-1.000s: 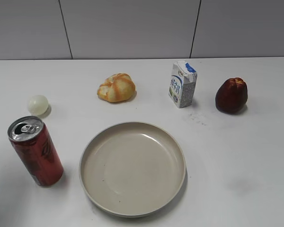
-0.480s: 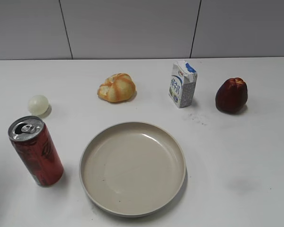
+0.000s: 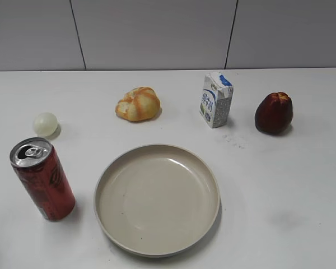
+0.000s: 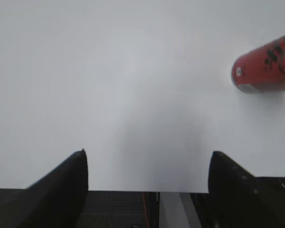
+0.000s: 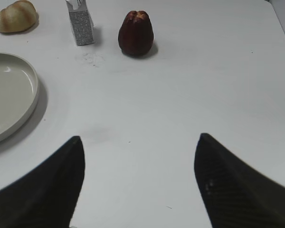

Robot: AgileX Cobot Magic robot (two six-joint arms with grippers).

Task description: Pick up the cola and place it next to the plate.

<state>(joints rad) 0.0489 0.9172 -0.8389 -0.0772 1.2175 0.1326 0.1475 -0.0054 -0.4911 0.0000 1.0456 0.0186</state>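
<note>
Still nothing shifting since earlier frames. Left gripper [image 4: 147,164] hanging wide open over bare table [image 4: 109,85], holding nothing; right gripper [image 5: 140,156] likewise spread, empty. Cola [image 3: 42,179], slim red metal can, standing upright front left, just beside plate [image 3: 157,199], not touching. Plate round, beige, raised rim. Farther back: pale ball [image 3: 45,124], glossy bun [image 3: 138,103], carton [image 3: 216,100], dark red fruit [image 3: 274,112].

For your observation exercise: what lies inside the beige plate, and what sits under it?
The plate holds nothing except a few tiny dark specks on its beige floor. It rests flat on the white table; the tabletop directly beneath is covered by the plate.
</note>
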